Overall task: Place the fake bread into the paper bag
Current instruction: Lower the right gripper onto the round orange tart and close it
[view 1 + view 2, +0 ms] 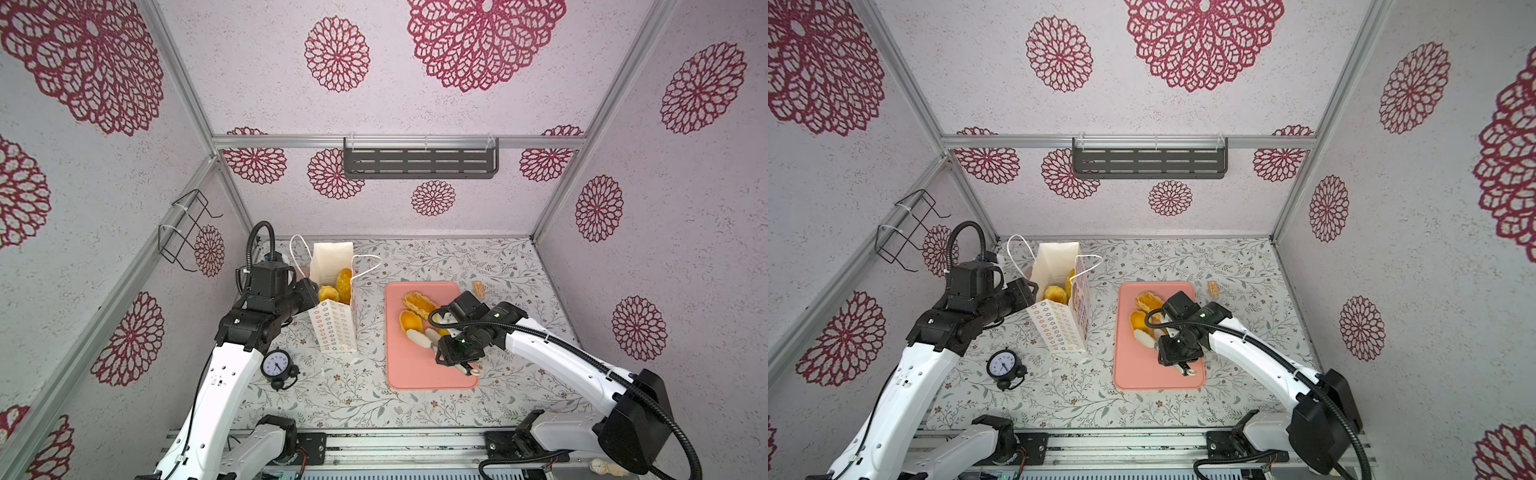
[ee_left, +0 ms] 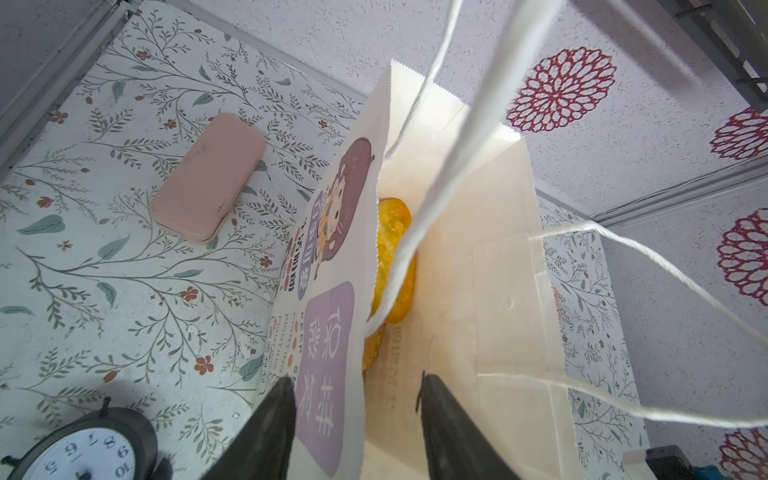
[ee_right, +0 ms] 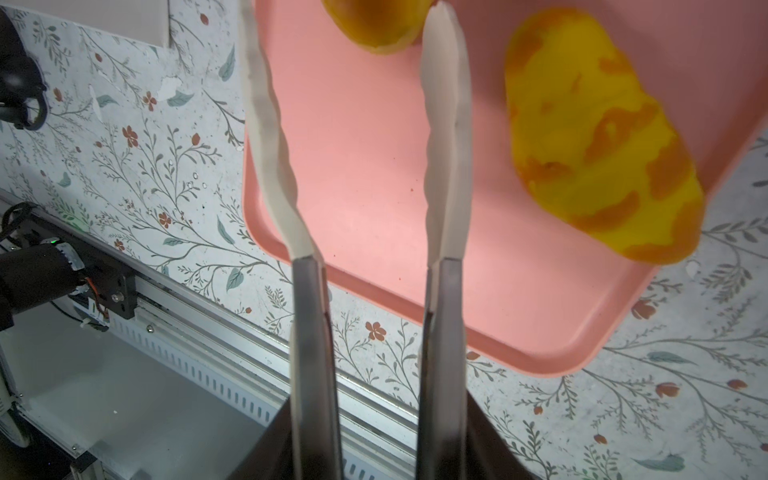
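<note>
The white paper bag (image 1: 336, 328) (image 1: 1059, 328) stands upright at the left, with fake bread (image 1: 344, 282) (image 2: 392, 249) inside. My left gripper (image 1: 311, 293) (image 2: 355, 382) is open at the bag's rim, one finger outside the printed wall (image 2: 328, 332) and one inside. More fake bread (image 1: 415, 301) (image 1: 1148, 301) lies on the pink tray (image 1: 415, 370) (image 3: 374, 166). My right gripper (image 1: 442, 349) (image 3: 378, 415) is shut on metal tongs (image 3: 446, 104). The tongs' white tips are spread over the tray, with nothing between them. A speckled yellow bread (image 3: 598, 141) lies beside one tong arm.
A black alarm clock (image 1: 276, 365) (image 2: 83, 453) stands in front of the bag, to its left. A small pink case (image 2: 208, 174) lies to the left of the bag. A small wooden block (image 1: 478, 288) sits right of the tray. The bag's cord handles (image 2: 457, 124) hang across the left wrist view.
</note>
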Tool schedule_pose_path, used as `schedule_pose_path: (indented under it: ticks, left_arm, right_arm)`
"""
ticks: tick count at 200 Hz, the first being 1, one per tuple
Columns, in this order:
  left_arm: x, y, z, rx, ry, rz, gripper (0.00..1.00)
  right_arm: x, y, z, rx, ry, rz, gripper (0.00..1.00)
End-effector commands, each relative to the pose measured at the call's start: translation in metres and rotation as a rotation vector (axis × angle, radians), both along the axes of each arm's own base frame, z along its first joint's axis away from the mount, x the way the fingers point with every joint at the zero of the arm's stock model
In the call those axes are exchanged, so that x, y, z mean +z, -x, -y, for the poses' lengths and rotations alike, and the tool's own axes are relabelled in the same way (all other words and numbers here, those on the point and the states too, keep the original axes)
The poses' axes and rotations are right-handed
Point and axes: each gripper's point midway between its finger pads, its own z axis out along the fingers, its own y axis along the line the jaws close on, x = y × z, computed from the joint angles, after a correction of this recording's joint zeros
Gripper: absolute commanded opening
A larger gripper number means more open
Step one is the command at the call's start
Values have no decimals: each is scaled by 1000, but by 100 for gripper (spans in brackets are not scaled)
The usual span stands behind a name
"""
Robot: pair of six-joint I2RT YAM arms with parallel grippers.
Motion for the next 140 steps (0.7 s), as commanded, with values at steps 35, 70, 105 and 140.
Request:
schedule_pose_path:
  ticks: [35, 70, 105, 140]
  left_arm:
    - [3, 2, -4, 16, -2, 22, 52]
    - [0, 2, -4, 18, -2, 17, 52]
    - [-2, 3, -5, 19, -3, 14, 52]
    - [-3, 2, -5, 17, -3, 11, 52]
  right_arm:
    - [-8, -5, -3, 26, 25, 10, 51]
    - [-14, -11, -5, 39, 49, 9, 54]
    - [-16, -21, -11, 57, 65, 18, 56]
    - [-18, -36, -19, 67, 86, 39, 56]
